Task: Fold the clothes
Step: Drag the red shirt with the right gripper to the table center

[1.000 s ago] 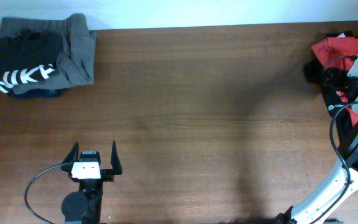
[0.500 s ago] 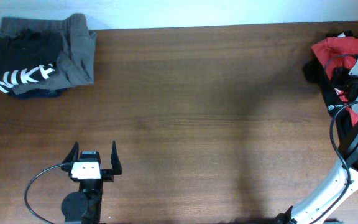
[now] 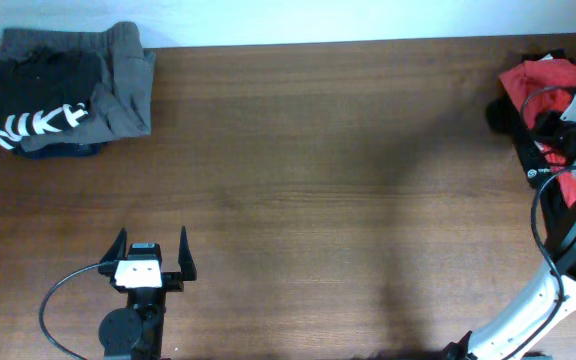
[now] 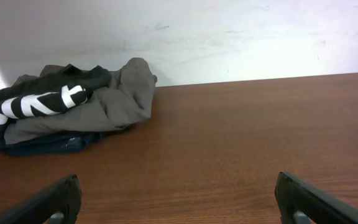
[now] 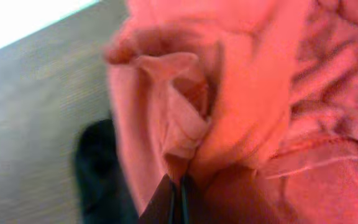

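We noted the red-orange shirt (image 3: 545, 78) bunched at the far right corner of the table (image 3: 318, 180), partly under the right arm's cable (image 3: 534, 100). The right gripper (image 5: 176, 196) was pinched together on a shirt fold. A dark item (image 5: 98, 168) lay against the shirt; we could not identify it. The left gripper (image 3: 151, 245) stood apart and empty near the front edge. A grey-and-black garment pile (image 3: 63, 92) sat at the far left corner.

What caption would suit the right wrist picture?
Right gripper shut on a fold of the crumpled red-orange fabric garment.

Even light, blurry right-wrist close-up
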Robot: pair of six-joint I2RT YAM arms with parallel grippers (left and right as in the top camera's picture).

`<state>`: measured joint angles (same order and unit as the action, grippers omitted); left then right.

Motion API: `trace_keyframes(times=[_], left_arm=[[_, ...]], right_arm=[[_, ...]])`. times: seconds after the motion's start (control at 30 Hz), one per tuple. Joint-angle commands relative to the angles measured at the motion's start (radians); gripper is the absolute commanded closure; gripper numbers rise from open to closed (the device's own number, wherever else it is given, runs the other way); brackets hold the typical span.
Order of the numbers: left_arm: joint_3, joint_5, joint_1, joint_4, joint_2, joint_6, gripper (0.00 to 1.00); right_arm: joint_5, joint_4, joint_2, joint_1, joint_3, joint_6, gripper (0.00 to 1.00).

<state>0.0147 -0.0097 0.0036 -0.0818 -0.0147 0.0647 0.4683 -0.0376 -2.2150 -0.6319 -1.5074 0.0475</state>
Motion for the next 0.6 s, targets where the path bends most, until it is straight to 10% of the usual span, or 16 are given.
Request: trace_keyframes(times=[0.0,0.57], left_arm=[[-0.005,0.014,0.008,-0.001,0.007,0.016,0.01],[-0.005,0.014,0.008,-0.001,0.007,0.016,0.01]], right_arm=[[0.082,-0.051,0.134,0.049,-0.011,-0.008,0.96],[0.079,-0.258,0.227,0.451,-0.011,-0.031,0.96]])
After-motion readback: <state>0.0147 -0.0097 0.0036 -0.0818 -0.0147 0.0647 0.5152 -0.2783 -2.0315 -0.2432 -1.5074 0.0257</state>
